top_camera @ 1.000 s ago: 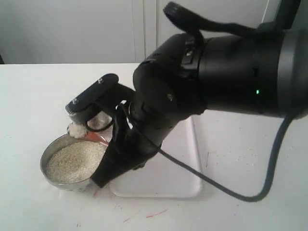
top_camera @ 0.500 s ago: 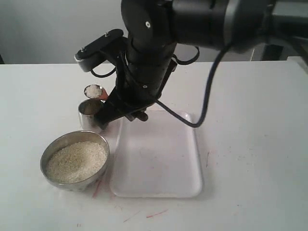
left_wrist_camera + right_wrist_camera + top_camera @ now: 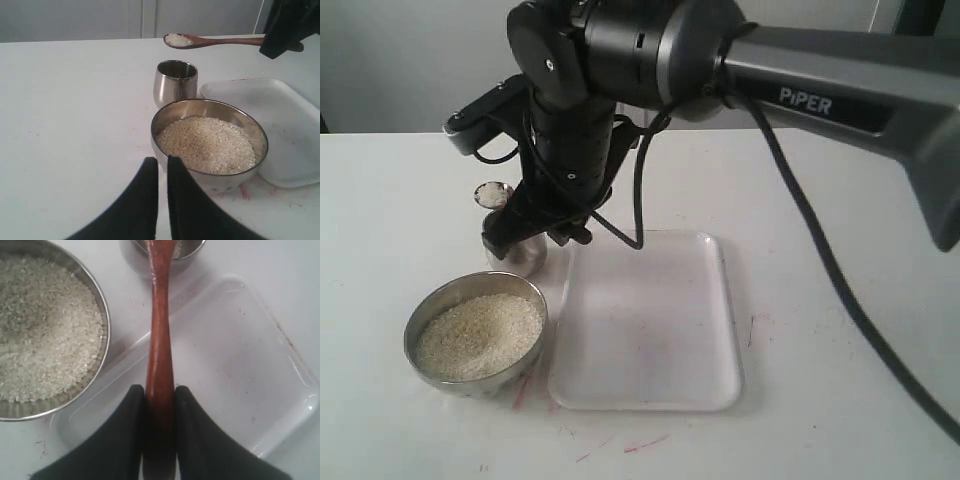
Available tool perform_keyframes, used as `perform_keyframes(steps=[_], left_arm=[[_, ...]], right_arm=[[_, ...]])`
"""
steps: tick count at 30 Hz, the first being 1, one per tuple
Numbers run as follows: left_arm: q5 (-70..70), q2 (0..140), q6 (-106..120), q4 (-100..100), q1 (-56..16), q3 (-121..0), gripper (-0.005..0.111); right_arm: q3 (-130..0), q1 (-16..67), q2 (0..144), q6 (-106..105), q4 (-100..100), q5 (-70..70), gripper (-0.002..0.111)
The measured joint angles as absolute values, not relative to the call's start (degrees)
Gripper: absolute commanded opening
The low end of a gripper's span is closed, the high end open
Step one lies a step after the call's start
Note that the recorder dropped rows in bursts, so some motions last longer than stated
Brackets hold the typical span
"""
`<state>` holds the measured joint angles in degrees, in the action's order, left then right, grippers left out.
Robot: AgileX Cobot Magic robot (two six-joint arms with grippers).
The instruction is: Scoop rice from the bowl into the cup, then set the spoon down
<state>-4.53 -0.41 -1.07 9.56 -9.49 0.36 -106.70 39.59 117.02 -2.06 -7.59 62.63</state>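
The wooden spoon (image 3: 160, 335) is clamped by its handle in my right gripper (image 3: 160, 392), which is shut on it. Its head (image 3: 493, 194) carries a small heap of rice (image 3: 177, 39) and hangs level just above the steel cup (image 3: 175, 82). In the exterior view the cup (image 3: 527, 256) is half hidden behind my right gripper (image 3: 510, 237). The wide steel bowl (image 3: 420, 318) stands nearer, full of rice (image 3: 478, 334). My left gripper (image 3: 162, 162) is slightly open and empty, well above the table just outside the bowl's rim (image 3: 159, 120).
A clear plastic tray (image 3: 650, 330) lies right of the bowl and cup, under the right arm. The white table (image 3: 840, 380) stretches on to the right. Red marks dot the table in front of the tray.
My right arm lifted the loaded spoon out of the bowl and swung it back and left, to above the cup. Bowl and cup have not moved.
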Motion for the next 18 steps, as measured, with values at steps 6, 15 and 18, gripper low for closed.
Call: perform_keyframes(steps=[6,15,18], left_arm=[[-4.5,-0.4,-1.1,9.6,-9.5,0.4,0.014],[-4.5,-0.4,-1.1,9.6,-9.5,0.4,0.014],[-4.5,-0.4,-1.1,9.6,-9.5,0.4,0.014]], right_arm=[[-107.2,39.6,118.3,-2.2,-9.5,63.1,0.000],[-107.2,39.6,119.0,-2.5,-14.1,63.9,0.000],[-107.2,39.6,119.6,-2.5,-15.1,64.0,0.000]])
